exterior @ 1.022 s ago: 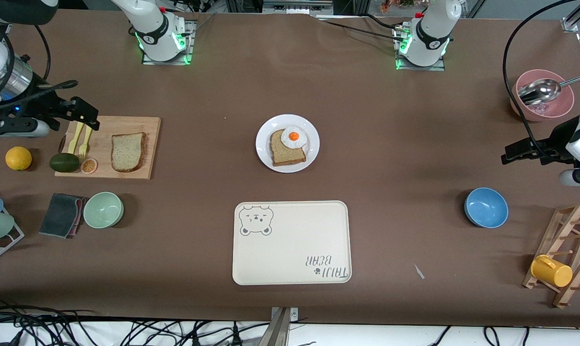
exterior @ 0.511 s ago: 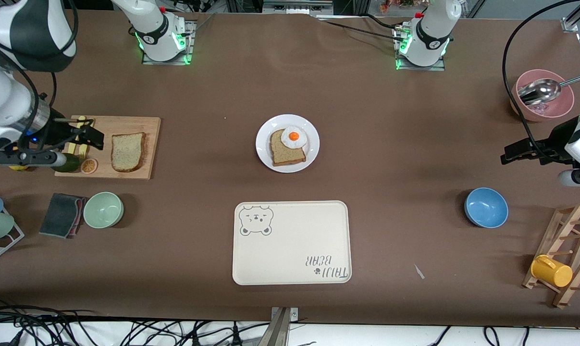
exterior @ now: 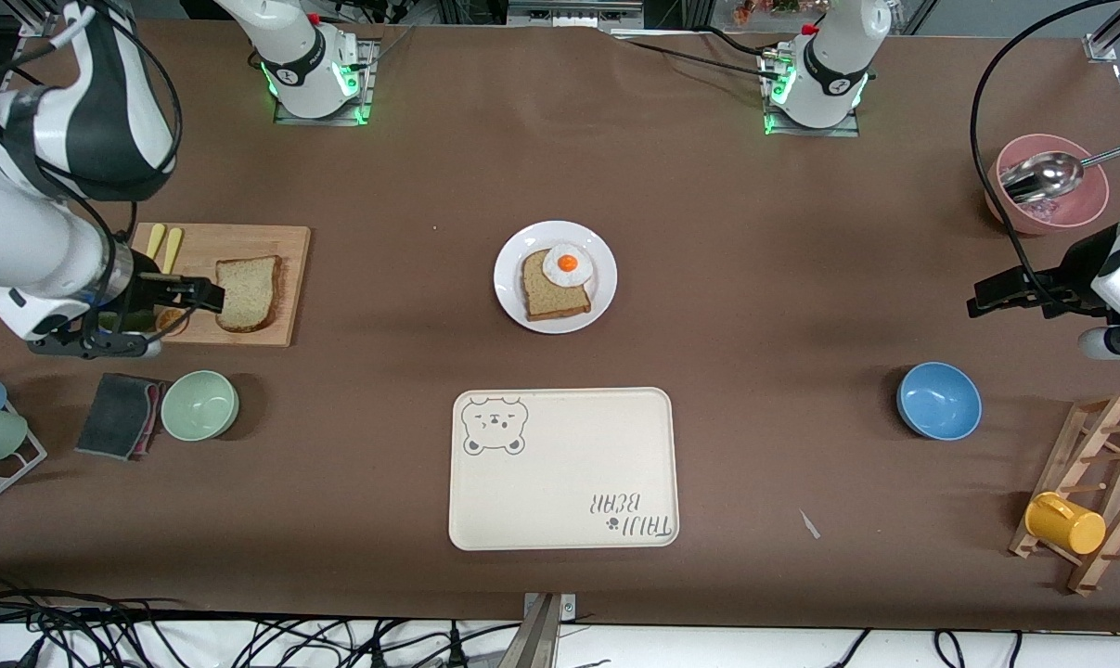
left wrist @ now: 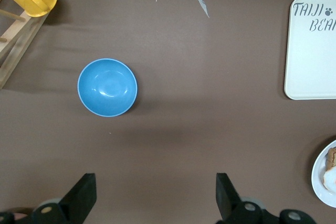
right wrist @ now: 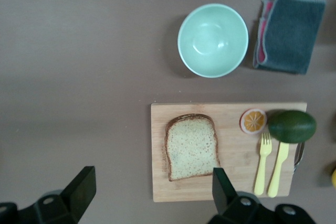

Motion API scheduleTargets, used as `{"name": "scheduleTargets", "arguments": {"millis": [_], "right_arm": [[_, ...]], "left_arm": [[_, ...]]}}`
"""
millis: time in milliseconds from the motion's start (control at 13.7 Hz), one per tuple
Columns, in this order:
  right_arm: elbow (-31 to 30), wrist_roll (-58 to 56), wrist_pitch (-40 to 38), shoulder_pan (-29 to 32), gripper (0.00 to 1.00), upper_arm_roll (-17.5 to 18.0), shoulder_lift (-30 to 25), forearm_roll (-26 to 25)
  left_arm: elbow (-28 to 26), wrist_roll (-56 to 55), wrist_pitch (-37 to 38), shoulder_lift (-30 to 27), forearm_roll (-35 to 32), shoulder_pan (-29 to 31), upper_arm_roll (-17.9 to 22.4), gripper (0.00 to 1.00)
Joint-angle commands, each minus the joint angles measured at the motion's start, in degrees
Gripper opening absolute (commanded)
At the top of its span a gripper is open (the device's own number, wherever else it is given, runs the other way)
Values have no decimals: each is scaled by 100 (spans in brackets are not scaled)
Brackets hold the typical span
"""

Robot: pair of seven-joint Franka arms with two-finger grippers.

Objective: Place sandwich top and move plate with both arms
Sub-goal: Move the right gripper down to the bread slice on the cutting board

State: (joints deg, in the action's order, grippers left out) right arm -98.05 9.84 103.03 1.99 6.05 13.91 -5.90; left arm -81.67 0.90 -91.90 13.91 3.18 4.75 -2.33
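Observation:
The sandwich top point(exterior: 247, 293), a pale speckled bread slice with a brown crust, lies flat on a wooden cutting board point(exterior: 290, 243) toward the right arm's end of the table. In the right wrist view the sandwich top point(right wrist: 191, 147) shows whole. My right gripper point(exterior: 212, 295) hangs open over the board beside the slice, apart from it; the right gripper point(right wrist: 152, 184) holds nothing. The white plate point(exterior: 513, 252) sits mid-table with a darker bread slice and a fried egg on it. My left gripper point(exterior: 982, 304) waits open and bare above the table by a blue bowl; the left gripper point(left wrist: 155, 187) shows wide jaws.
On the board lie an avocado point(right wrist: 291, 126), an orange slice point(right wrist: 253, 120) and yellow cutlery point(exterior: 162, 241). A mint bowl point(exterior: 199, 404) and grey cloth point(exterior: 119, 415) sit nearer the camera. The cream bear tray point(exterior: 564, 468), blue bowl point(exterior: 938, 400), pink bowl point(exterior: 1047, 199) and mug rack point(exterior: 1079, 501) stand around.
The right arm has swung in over the cutting board, bringing its open gripper beside the bread slice and covering the avocado. The left arm has not moved.

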Motion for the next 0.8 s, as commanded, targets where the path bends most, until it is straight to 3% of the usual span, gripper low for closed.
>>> {"name": "scheduleTargets", "arguments": {"millis": [0,438,730], "right_arm": [[-406,754,173,-15,98,37,-55,-506],[-1610,2353,1491,-67,95,63,-63,-842],[-2481,3356,2677,-85,94,63,-20,-1544]], "left_arm": [[-77,-38,5,-99,51,-9,13,100],[-68,-29,-30,-73,51,-18,13,100],[-68,-29,-30,-73,51,-18,13,100]]}}
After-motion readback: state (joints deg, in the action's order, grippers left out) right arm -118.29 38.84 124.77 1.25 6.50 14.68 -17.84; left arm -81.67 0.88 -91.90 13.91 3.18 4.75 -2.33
